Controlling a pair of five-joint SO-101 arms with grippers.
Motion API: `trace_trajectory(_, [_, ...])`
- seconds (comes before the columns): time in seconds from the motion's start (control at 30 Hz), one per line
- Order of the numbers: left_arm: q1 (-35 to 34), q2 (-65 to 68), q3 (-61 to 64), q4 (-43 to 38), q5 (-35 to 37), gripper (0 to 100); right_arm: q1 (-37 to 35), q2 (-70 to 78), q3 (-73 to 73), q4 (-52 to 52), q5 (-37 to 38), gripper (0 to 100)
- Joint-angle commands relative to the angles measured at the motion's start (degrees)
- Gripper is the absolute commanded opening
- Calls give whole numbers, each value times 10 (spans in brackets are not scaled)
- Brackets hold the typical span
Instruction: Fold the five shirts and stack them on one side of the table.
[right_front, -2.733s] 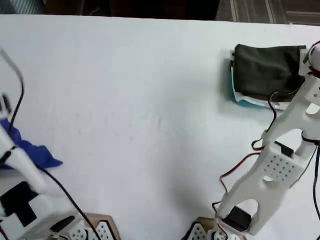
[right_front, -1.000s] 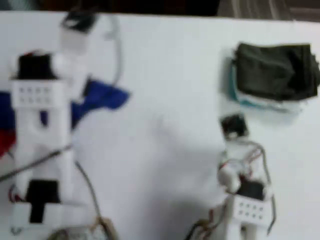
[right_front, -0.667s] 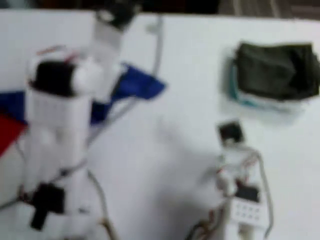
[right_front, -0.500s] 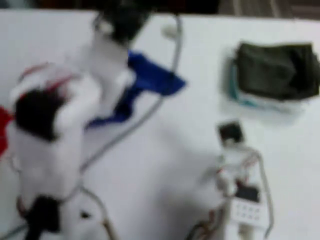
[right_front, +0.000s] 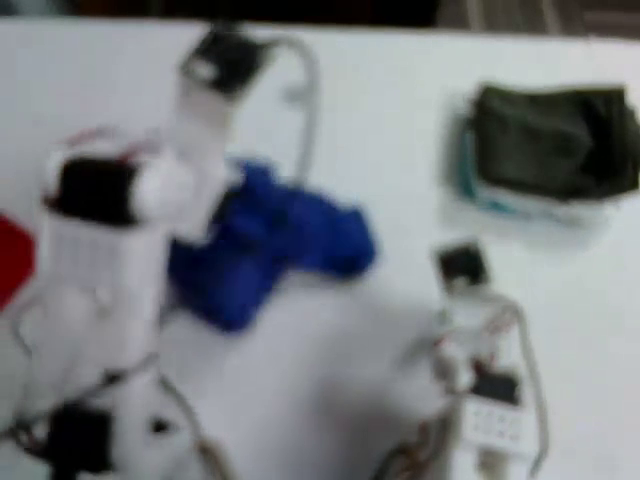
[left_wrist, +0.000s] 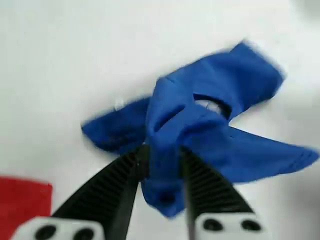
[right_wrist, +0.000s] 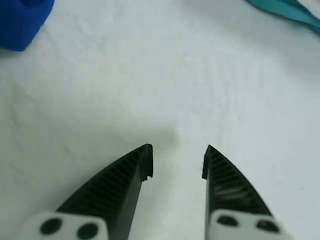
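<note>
Blue shirt (left_wrist: 220, 140) pinched in left end effector (left_wrist: 162, 154)

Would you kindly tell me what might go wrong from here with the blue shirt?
The left gripper pinches the blue shirt at a bunched fold, so the cloth may slip out or stay crumpled.
The right gripper hangs open over bare table, apart from the shirt, so nothing pins it against dragging.
The red cloth lies close to the left arm and could get snagged.
</note>
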Motion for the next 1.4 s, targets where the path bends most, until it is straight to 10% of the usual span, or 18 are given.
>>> trace_trajectory(0.0, [-86, -12, 90, -10, -1, 225, -6, -11, -3, -9, 2, 170])
trace_trajectory(0.47, [-254, -12, 298, -59, -153, 225, -10, -6, -32, 36, -30, 173])
trace_trajectory(1.37, [-643, -14, 243, -127, -159, 228, -575, 613, -676, 252, -205, 264])
